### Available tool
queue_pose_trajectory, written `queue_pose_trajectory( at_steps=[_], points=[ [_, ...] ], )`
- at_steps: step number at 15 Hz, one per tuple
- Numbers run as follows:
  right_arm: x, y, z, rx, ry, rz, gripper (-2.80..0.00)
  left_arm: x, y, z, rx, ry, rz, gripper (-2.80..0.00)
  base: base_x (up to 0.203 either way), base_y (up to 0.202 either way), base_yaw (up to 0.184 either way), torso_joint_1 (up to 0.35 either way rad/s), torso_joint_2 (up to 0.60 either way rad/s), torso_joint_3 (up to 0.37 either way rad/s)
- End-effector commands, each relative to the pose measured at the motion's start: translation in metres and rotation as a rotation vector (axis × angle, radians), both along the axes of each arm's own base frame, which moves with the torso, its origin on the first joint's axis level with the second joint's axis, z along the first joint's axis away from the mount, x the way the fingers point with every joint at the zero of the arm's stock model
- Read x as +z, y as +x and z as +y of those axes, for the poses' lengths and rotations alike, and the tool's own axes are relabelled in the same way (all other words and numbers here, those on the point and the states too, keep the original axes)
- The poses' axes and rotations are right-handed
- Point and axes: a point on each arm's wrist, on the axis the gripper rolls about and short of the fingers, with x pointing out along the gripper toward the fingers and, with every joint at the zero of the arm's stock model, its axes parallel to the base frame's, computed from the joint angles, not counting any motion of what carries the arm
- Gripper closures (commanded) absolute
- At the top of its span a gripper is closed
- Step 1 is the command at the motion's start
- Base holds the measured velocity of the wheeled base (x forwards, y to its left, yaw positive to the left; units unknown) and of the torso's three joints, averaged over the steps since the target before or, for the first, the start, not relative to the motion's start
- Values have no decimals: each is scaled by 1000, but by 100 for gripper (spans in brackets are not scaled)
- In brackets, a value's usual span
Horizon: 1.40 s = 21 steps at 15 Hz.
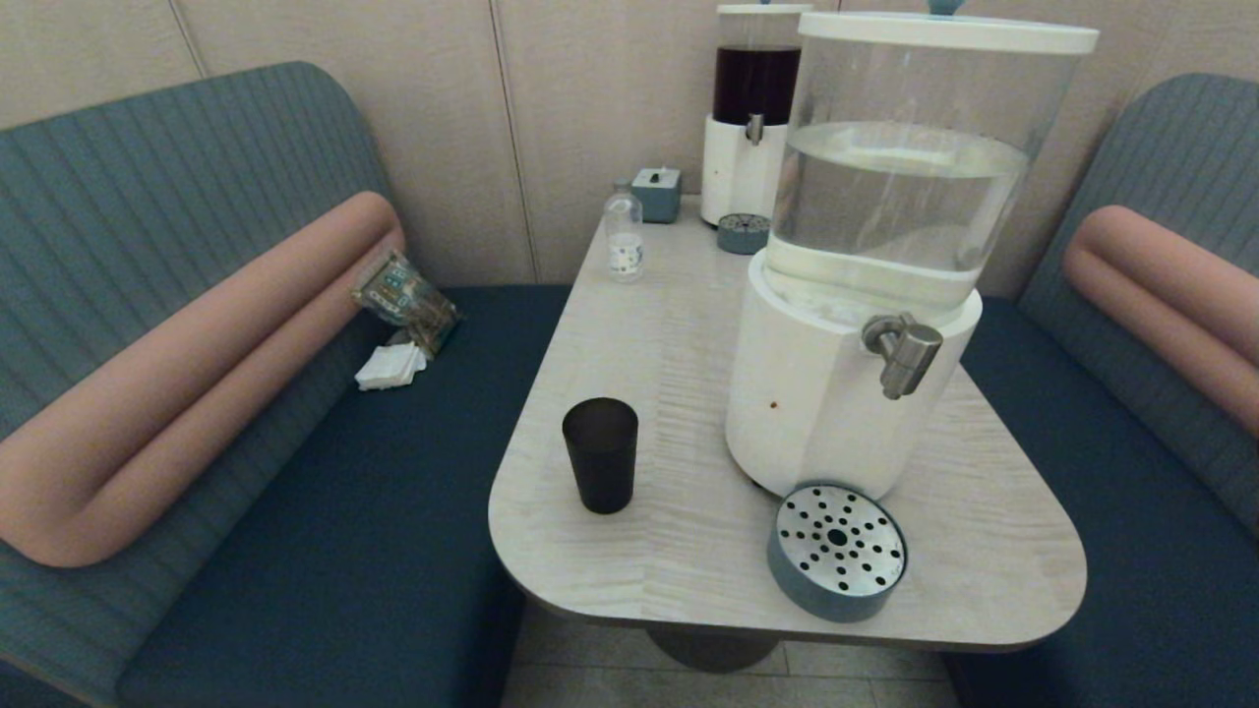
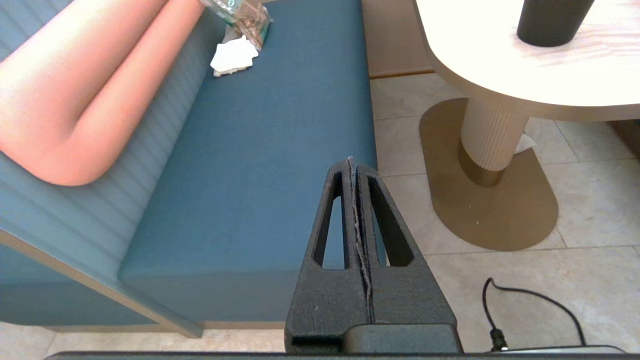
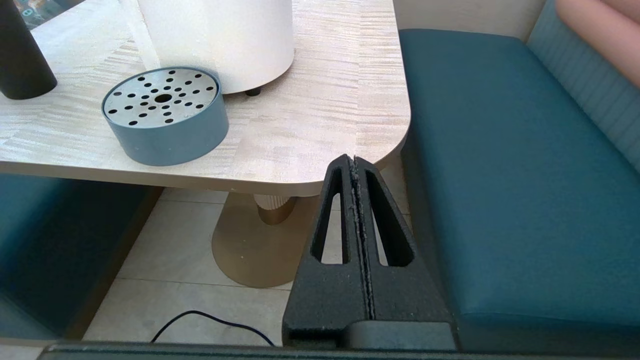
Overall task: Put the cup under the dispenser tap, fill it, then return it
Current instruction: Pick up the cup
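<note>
The dark tapered cup (image 1: 600, 454) stands upright on the pale wood table (image 1: 689, 324), near its front left edge and left of the big white-based dispenser (image 1: 846, 383). The steel dispenser tap (image 1: 902, 352) juts from the dispenser's front, above the round perforated drip tray (image 1: 837, 551). Nothing stands on the tray. My left gripper (image 2: 351, 161) hangs shut and empty below table height, over the left bench edge; the cup's base (image 2: 550, 22) shows far ahead. My right gripper (image 3: 353, 159) is shut and empty just below the table's right front corner. Neither arm shows in the head view.
A smaller dark-liquid dispenser (image 1: 752, 118) with its own drip tray (image 1: 743, 233), a clear bottle (image 1: 624, 236) and a small blue box (image 1: 656, 193) stand at the back. Blue benches (image 1: 325, 511) flank the table; napkins (image 1: 390, 366) and a packet lie on the left one.
</note>
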Motion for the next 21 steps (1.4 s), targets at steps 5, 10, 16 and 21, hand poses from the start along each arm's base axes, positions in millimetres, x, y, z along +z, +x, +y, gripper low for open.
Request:
queue_pose_trajectory(
  at_steps=[5, 10, 16, 21],
  points=[
    [-4, 1, 0, 1, 0, 13, 0, 0, 0, 0, 0, -6, -1, 0, 0, 0, 0, 0, 0, 0],
    [-4, 1, 0, 1, 0, 13, 0, 24, -6, -1, -28, -14, -107, 0, 0, 0, 0, 0, 0, 0],
    [-4, 1, 0, -1, 0, 14, 0, 88, -1, -4, -199, -158, -97, 0, 0, 0, 0, 0, 0, 0],
    [-4, 1, 0, 1, 0, 14, 0, 113, 42, -8, -382, -191, 42, 0, 0, 0, 0, 0, 0, 0]
  ],
)
